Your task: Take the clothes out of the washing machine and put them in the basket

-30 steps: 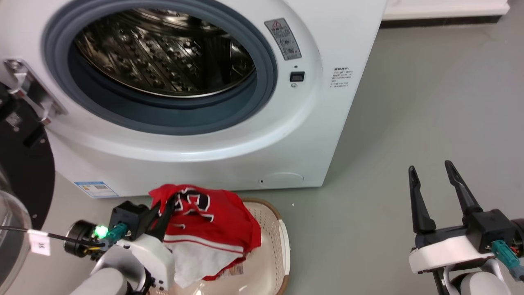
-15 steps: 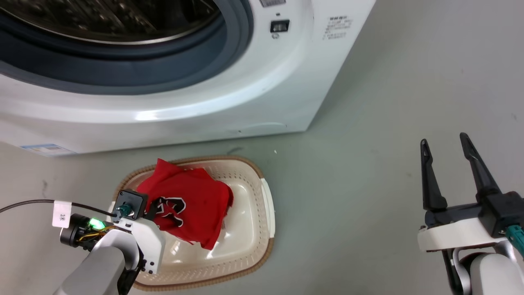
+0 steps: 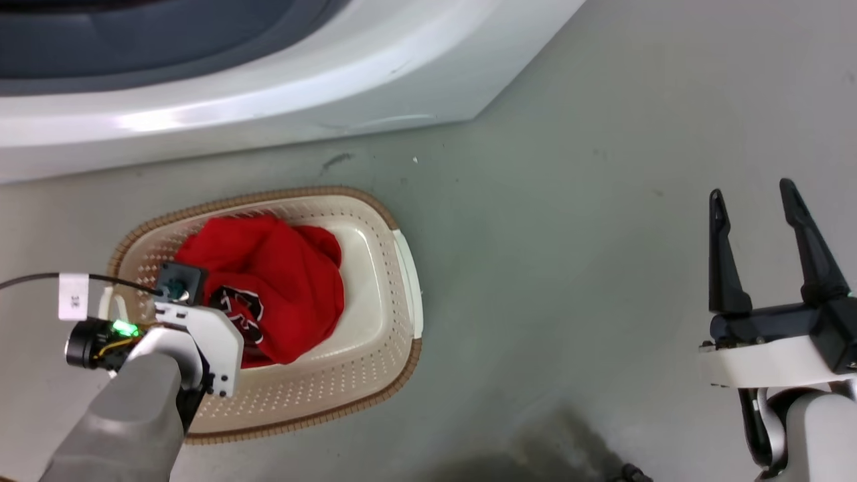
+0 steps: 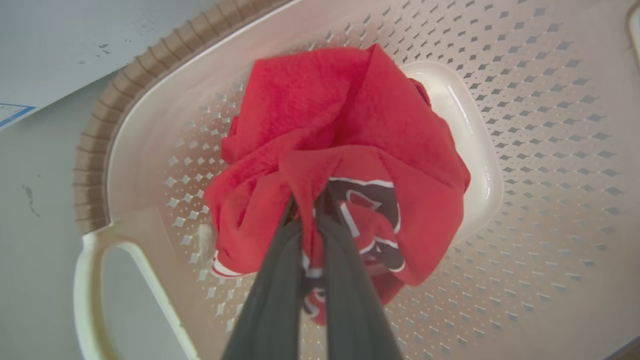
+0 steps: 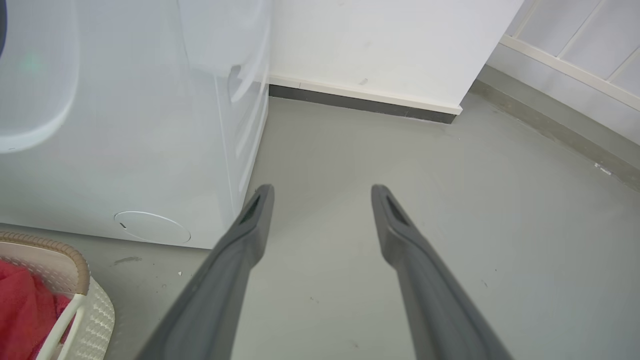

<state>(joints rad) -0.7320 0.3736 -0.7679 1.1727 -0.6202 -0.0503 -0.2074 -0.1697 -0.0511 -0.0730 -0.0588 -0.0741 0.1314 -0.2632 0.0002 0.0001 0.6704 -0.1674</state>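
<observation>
The clothes are being held down inside the basket by the left end effector. Its two fingers are being squeezed almost together on a fold of the red cloth, right by the black-and-white number. The bundle is sitting in the half of the basket nearer the left arm. It looks to be resting on the bottom, though that is only a guess. The basket is standing on the floor, just in front of the washer.

The right end effector is being held wide open with nothing in it, well apart from the basket, over bare floor.

The step being done looks like the letting go. To do it well, the fingers should be opened wide first, so the cloth is freed all at once. Then the arm should be lifted straight up and slowly, so no loose bit is dragged over the rim. The cloth is soft and may get caught on a finger, so that should be watched. The basket looks light, so its wall should not be bumped. No more clothes seem to be waiting in the washer.
</observation>
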